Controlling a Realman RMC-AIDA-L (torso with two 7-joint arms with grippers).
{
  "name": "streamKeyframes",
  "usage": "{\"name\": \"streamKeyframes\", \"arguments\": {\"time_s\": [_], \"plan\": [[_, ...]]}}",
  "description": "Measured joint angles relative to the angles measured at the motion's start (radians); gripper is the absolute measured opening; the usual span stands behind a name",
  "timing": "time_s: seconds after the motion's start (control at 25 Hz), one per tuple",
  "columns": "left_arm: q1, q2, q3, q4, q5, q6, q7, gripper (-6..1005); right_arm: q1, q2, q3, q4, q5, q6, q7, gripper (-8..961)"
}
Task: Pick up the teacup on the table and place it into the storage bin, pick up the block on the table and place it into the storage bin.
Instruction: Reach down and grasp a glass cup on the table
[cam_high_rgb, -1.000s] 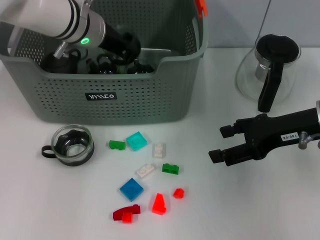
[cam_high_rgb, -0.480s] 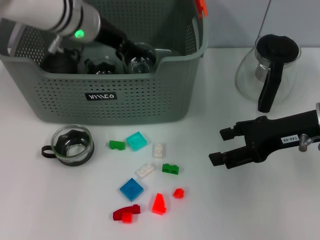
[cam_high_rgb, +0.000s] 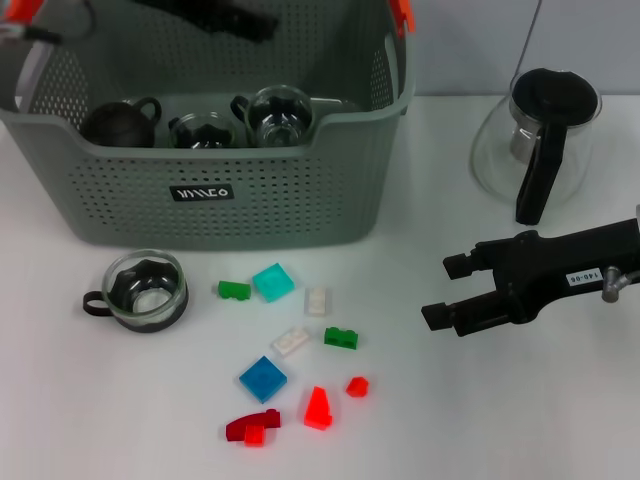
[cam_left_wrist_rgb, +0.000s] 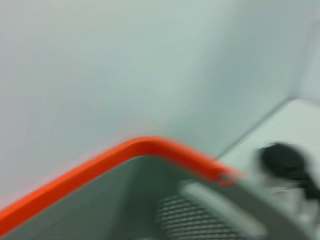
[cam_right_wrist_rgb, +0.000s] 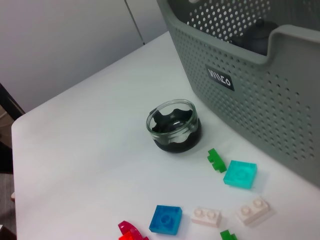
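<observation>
- Head view vs. half a second ago: left gripper (cam_high_rgb: 225, 15) has risen out of the storage bin (cam_high_rgb: 215, 185); only its dark tip shows at the upper edge, jaw state cannot tell. A clear teacup (cam_high_rgb: 278, 112) stays behind in the bin.
- Right gripper (cam_high_rgb: 443, 291) sits in nearly the same spot over the table (cam_high_rgb: 500, 420), right of the blocks, jaws spread, holding nothing.
- Count, cups in bin: two. Glass cup with dark insert (cam_high_rgb: 203, 130), the clear teacup; beside them a dark lidded teapot.
- Count, cups on table: one, a glass teacup with black insert (cam_high_rgb: 146, 289), just in front of the bin's near-left corner.
- Count, blocks on table: ten. Two green, two white, one teal (cam_high_rgb: 273, 282), one blue (cam_high_rgb: 262, 379), four red pieces, all loose in front of the bin.
- Bin: grey-green, perforated walls, orange handle clips, small black label with white lettering on the near wall.
- Glass teapot (cam_high_rgb: 540, 135) stands at right rear, well apart from the bin.
</observation>
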Motion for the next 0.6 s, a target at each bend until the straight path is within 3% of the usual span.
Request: {"name": "streamKeyframes", "arguments": {"time_s": [0.2,0.32,0.4,0.6], "plan": [[0.148,-0.009,-0.015,0.226,-0.237,0.271,0.111,836,0.0,0.0,0.001,0.0,0.0,0.004,0.0,930],[0.25,-0.057,0.005,0.37,-0.277,0.374,0.228,835,0.0,0.004,0.01,0.0,0.0,0.009,0.0,931],[0.314,-0.077,0.041,0.429,-0.28,0.397,0.269,835,0.002,0.007,0.015,0.001,0.0,0.009,0.0,931],[0.451,-0.078,0.187,0.466,-0.268,0.403,0.323,834,0.009,0.012,0.026,0.002,-0.001,0.01,0.007,931]]}}
